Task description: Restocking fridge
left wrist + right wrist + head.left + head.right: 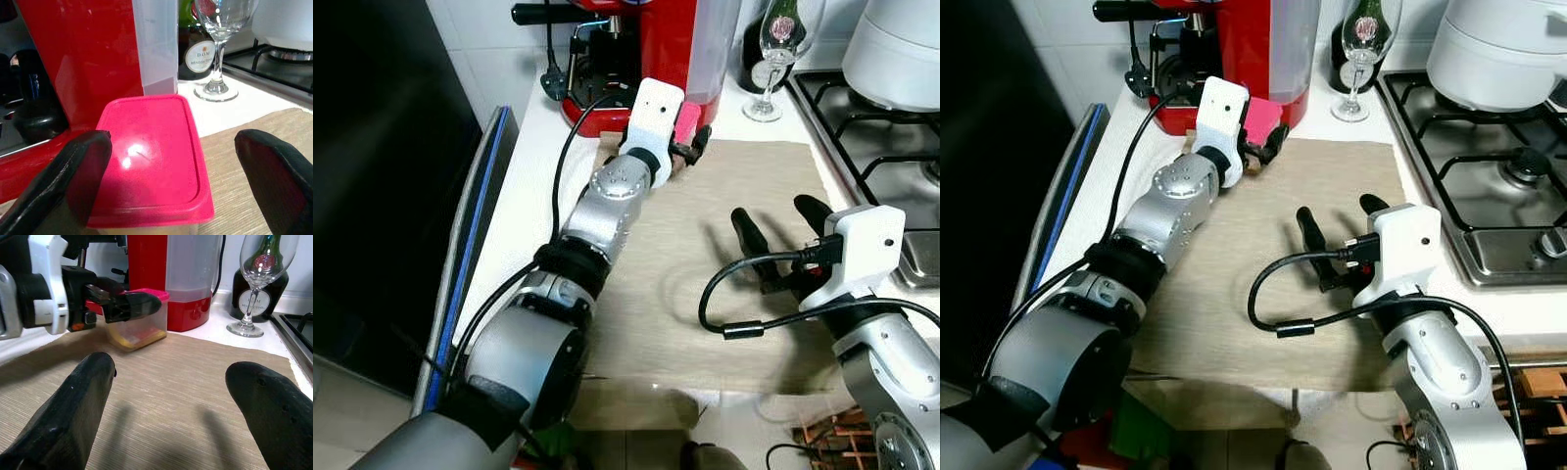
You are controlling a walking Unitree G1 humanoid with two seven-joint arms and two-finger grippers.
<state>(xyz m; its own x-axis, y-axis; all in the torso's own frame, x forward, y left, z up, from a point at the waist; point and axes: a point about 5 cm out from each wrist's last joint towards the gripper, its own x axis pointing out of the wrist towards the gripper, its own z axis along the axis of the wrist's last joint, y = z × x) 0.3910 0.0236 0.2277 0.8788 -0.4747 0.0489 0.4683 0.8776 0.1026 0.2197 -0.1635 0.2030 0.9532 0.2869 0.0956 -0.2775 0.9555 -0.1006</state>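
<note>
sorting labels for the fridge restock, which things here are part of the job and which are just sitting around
Part of the job:
- clear plastic container with pink lid
- left gripper, jaws open around it
- right gripper, open over the mat

Just sitting around:
- red coffee machine
- clear wine glass
- dark bottle
- beige woven mat
- gas hob

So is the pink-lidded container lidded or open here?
Lidded. The pink lid lies flat across the container, edges seated all round, between the open fingers of the left gripper. Yellowish contents show through the clear wall.
</note>
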